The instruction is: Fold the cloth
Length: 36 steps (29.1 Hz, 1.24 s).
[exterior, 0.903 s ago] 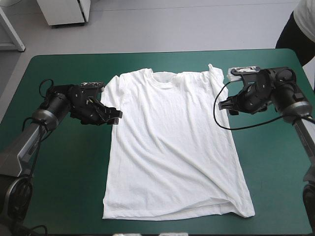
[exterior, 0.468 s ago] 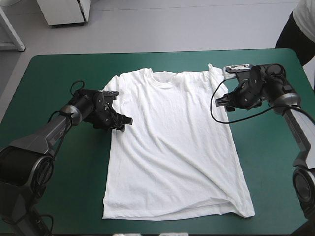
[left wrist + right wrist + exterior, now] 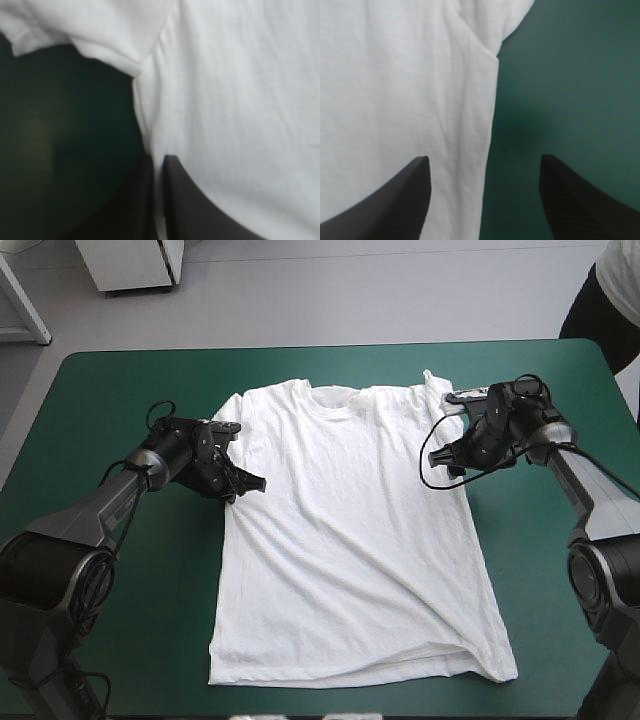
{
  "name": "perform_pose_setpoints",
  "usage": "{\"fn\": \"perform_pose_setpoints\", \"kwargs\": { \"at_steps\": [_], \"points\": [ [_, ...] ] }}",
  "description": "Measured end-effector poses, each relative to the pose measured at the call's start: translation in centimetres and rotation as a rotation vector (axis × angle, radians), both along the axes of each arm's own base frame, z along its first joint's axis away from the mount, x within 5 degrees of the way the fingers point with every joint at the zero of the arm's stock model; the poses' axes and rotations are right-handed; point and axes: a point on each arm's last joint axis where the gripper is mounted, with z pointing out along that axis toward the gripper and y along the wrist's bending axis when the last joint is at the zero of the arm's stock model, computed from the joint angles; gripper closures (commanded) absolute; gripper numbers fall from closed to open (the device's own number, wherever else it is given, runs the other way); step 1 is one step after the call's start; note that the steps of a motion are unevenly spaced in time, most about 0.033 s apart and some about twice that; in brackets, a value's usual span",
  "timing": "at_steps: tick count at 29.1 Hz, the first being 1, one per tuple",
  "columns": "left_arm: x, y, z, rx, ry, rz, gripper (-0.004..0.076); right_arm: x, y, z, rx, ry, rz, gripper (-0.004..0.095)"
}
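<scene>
The left gripper (image 3: pixel 159 161) is pinching the T-shirt (image 3: pixel 350 540) at its side seam under the sleeve, jaws all but closed. The right gripper (image 3: pixel 484 159) is straddling the opposite seam, part open. The T-shirt is lying flat on the teal-green cover (image 3: pixel 560 640). Light and limp, it probably wants seam grips.

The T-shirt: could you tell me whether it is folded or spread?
Spread flat: the T-shirt lies open on the teal-green cover, neckline, hem and both sides showing.

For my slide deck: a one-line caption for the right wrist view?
Open right pincer straddling the side edge of the white T-shirt on the teal-green cover.
</scene>
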Motion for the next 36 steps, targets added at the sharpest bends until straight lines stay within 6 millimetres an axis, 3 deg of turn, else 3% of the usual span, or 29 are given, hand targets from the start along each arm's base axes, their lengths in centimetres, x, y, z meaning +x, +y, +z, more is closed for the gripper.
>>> {"fn": "perform_pose_setpoints", "kwargs": {
  "at_steps": [7, 12, 15, 21, 32, 36],
  "points": [
    [0.1, -0.2, -0.1, -0.016, -0.009, -0.014, 0.0734, 1.1, 0.7, -2.2, 0.029, 0.014, 0.006, 0.0315],
    [0.2, -0.3, -0.1, -0.03, -0.019, -0.021, 0.0734, 1.6, 1.6, -4.2, 0.024, 0.046, 0.025, 0.0382],
    [0.3, -0.4, -0.1, -0.035, -0.023, -0.027, 0.0734, 1.8, 2.0, -4.6, -0.004, 0.048, 0.049, 0.0508],
    [0.4, -0.5, -0.1, -0.046, -0.029, -0.021, 0.0734, 2.0, 3.0, -5.0, -0.018, 0.064, 0.077, 0.0924],
    [0.1, -0.4, 1.0, -0.046, -0.07, -0.048, 0.0734, 1.6, 3.5, -4.3, -0.008, 0.052, 0.081, 0.0921],
    [-1.4, 0.0, 3.8, -0.048, -0.097, -0.057, 0.0734, 1.0, 3.5, -1.7, -0.016, 0.044, 0.089, 0.0921]
  ]
}}
